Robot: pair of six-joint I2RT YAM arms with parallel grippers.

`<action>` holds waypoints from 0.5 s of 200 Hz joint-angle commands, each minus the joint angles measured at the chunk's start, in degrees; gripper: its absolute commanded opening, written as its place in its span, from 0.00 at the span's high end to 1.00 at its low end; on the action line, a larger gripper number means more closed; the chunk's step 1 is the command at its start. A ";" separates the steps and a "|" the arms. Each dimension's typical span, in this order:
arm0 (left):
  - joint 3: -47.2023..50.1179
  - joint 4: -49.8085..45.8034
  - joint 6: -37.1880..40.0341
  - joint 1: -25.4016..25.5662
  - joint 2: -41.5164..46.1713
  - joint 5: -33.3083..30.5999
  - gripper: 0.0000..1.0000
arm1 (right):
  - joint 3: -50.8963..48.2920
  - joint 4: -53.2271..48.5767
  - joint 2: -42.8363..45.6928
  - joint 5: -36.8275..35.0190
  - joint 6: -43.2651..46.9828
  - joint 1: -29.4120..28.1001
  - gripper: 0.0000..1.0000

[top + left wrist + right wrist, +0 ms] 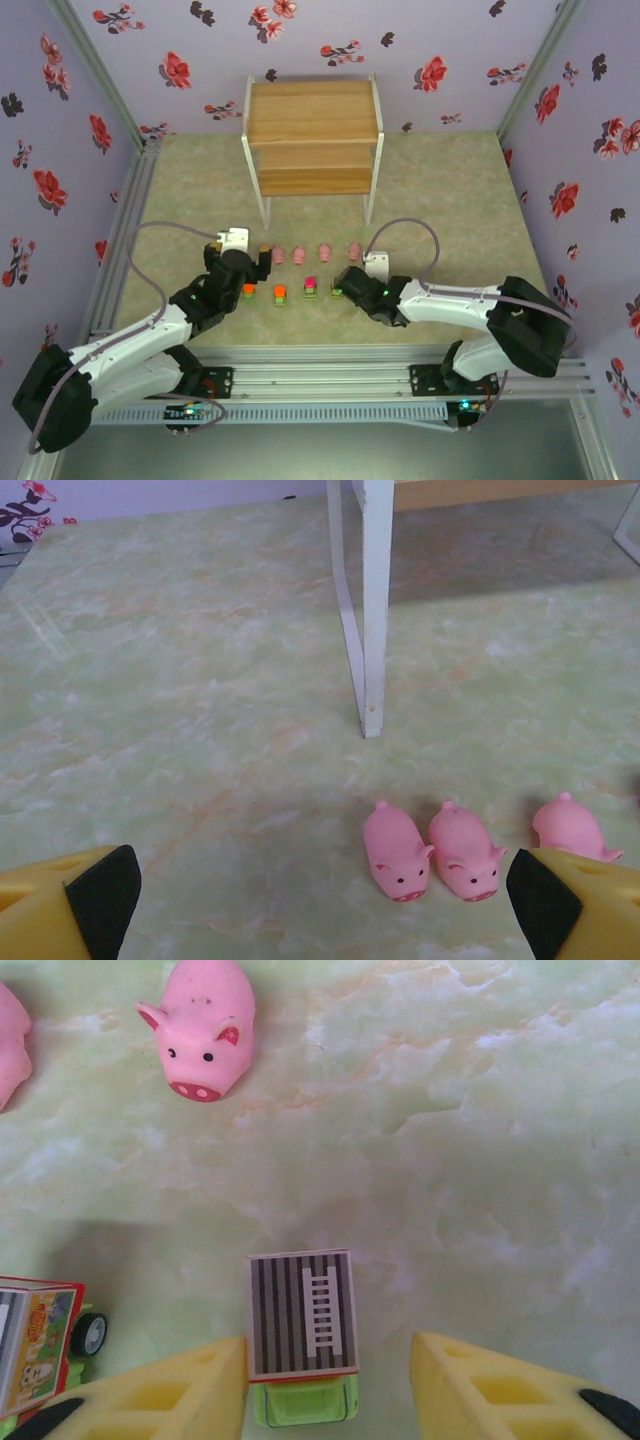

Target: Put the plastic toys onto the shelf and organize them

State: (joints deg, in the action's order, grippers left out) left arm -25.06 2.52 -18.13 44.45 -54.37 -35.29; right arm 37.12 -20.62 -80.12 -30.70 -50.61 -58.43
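Right jaws half-open astride grey-topped toy (301, 1312), unclamped; lengthwise between them, green end nearest wrist

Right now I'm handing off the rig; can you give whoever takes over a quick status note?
Left gripper: wide open, holding nothing, well above the table just short of the pink pigs.
Right gripper: jaws straddle the grey-topped toy, gap on one side, not gripped yet.
Toys: pigs in a row before the shelf; blocky toys in a row nearer the arms.
Done: nothing on the shelf.
Left: every toy to place.
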 commanded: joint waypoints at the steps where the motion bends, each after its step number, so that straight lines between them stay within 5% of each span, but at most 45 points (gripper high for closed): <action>1: -1.92 -0.50 -1.36 -0.78 -0.22 0.75 0.01 | 1.79 0.56 -0.89 0.81 1.46 0.51 0.76; 100: -1.91 -0.50 -1.63 -1.82 -0.41 2.48 0.01 | 3.53 1.10 -3.18 1.96 2.80 1.12 0.85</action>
State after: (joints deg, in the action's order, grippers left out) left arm -25.12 2.28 -18.98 43.20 -54.43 -33.17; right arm 39.44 -19.49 -82.70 -29.10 -48.58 -57.98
